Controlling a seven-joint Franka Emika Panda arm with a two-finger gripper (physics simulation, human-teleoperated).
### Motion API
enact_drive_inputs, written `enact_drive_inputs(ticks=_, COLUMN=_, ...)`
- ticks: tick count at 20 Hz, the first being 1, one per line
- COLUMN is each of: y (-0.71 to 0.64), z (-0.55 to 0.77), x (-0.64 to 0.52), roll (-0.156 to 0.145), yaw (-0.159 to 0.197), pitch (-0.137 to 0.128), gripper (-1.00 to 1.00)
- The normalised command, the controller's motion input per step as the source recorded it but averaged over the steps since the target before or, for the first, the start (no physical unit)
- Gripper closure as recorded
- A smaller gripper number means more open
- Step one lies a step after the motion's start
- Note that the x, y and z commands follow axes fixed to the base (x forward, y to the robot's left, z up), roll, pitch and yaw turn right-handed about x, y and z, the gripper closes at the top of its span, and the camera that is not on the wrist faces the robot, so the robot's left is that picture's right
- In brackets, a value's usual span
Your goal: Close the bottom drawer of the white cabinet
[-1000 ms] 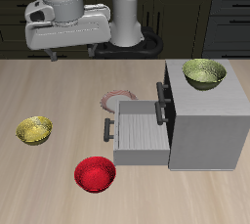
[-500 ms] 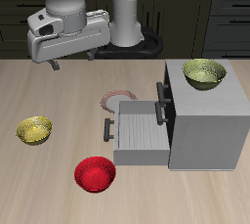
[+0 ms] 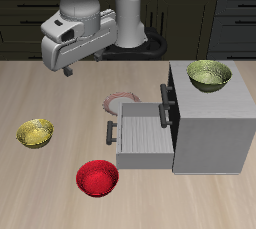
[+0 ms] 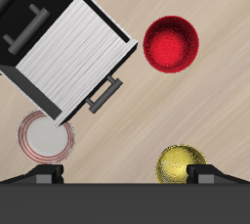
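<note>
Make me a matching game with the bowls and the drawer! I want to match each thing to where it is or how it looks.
Things:
1. red bowl
2. green-yellow bowl
3. bottom drawer
4. plate

Places or states:
A. on top of the white cabinet
B. pulled out, open
C. on the table near its front edge
D. flat on the table, behind the open drawer

Pairs: 1-C, 2-A, 3-B, 4-D
</note>
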Motion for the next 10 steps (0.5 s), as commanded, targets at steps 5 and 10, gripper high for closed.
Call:
enact_drive_inputs(ticks=5, y=0.13, z=-0.11, x=0.00, roll=0.002, yaw=0.209, pitch=0.003, gripper=-1.00)
enact_drive_inputs(ticks=10, y=0.21, z=-0.11, x=-0.01, roll=0.010, yaw=0.350, pitch=-0.015, gripper=-1.00)
